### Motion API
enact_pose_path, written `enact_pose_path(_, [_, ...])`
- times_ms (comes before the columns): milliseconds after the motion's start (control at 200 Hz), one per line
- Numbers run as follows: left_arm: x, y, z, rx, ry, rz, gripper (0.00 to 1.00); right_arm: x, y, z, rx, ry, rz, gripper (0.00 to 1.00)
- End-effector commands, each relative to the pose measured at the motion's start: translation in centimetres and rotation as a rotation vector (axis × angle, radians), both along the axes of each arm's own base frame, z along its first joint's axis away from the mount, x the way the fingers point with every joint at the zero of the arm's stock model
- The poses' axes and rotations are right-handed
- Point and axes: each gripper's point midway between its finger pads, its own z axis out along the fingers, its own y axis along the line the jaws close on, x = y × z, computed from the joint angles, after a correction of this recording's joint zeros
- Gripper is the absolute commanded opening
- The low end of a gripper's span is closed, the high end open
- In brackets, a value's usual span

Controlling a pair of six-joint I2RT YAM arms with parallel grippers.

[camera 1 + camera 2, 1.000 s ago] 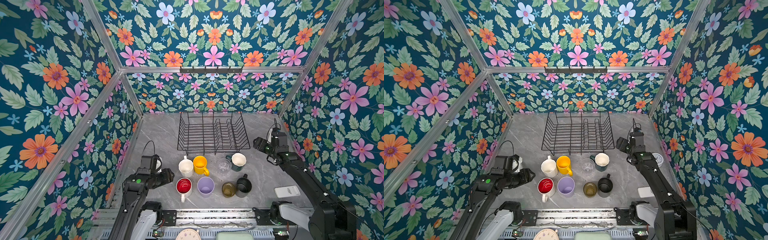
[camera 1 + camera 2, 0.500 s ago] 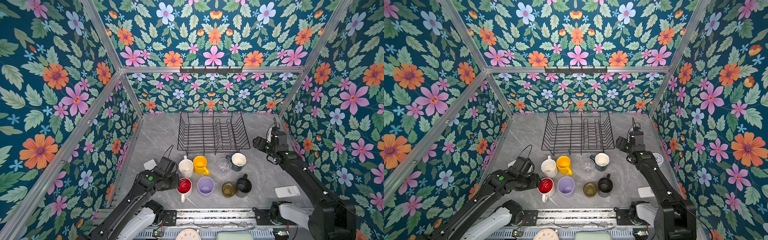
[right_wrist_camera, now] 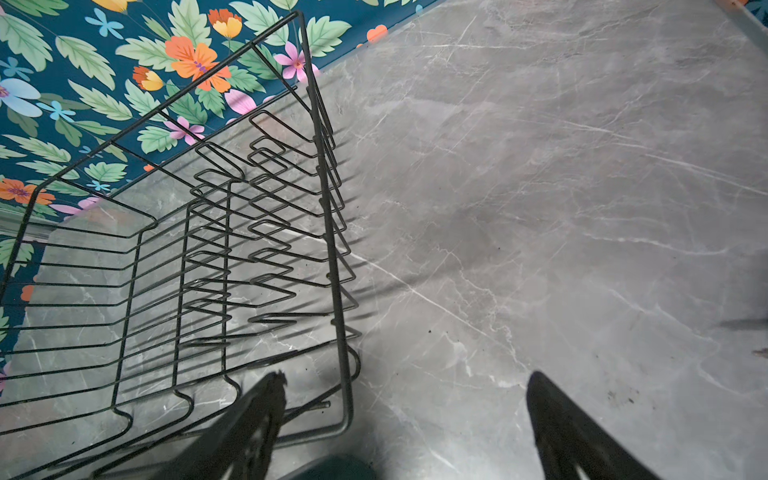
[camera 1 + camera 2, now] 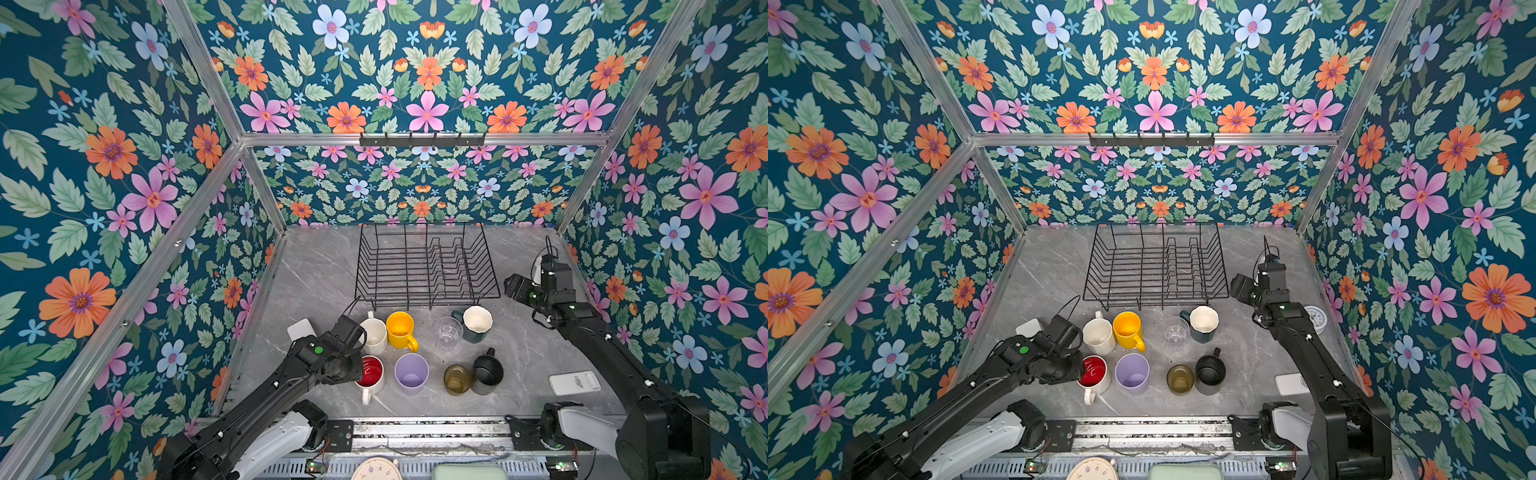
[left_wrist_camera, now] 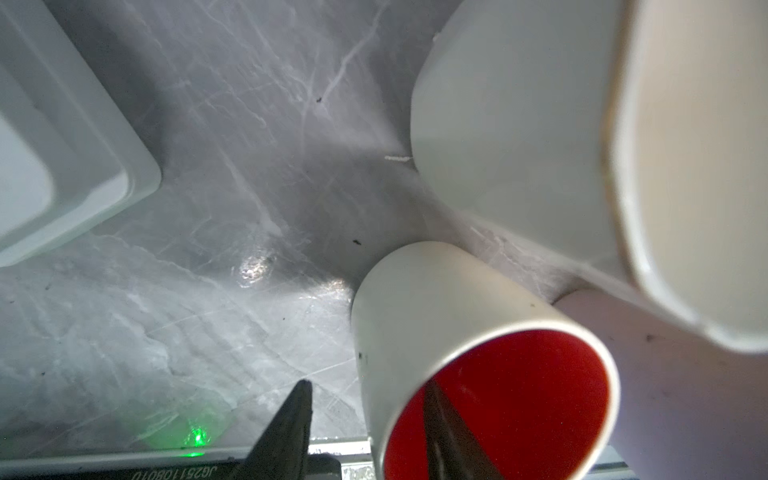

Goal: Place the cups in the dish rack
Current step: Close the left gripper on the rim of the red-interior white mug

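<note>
Low down, the left pincer (image 5: 368, 386) straddles the wall of the red-lined white mug (image 5: 415, 299), jaws apart, one finger inside. The right pincer (image 3: 407, 376) gapes wide beside the dish rack (image 4: 428, 266), one black wire basket. Eight cups stand on the surface (image 4: 324, 274) just outside it: white mug (image 4: 375, 332), crowding the left pincer, yellow mug (image 4: 400, 328), clear glass (image 4: 448, 332), dark green mug (image 4: 477, 322) nearest; lilac tumbler (image 4: 410, 372), amber glass (image 4: 456, 378), black mug (image 4: 487, 372) farther.

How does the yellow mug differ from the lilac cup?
The yellow mug has a handle; the lilac cup has none. The yellow mug stands in the row nearer the dish rack, the lilac cup in the row farther off. Both stand upright, mouth up, on the table, outside the rack.
</note>
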Motion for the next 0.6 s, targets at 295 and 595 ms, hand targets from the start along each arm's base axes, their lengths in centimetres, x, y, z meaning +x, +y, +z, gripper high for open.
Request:
enact_pose_path(295, [0.56, -0.13, -0.56, 0.013, -0.009, 0.033, 0.28, 0.27, 0.21, 0.49, 0.011, -0.024, 0.006, 0.90])
enact_pose_path(595, [0.40, -0.12, -0.74, 0.024, 0.000, 0.032, 0.06, 0.21, 0.11, 0.30, 0.011, -0.028, 0.000, 0.90])
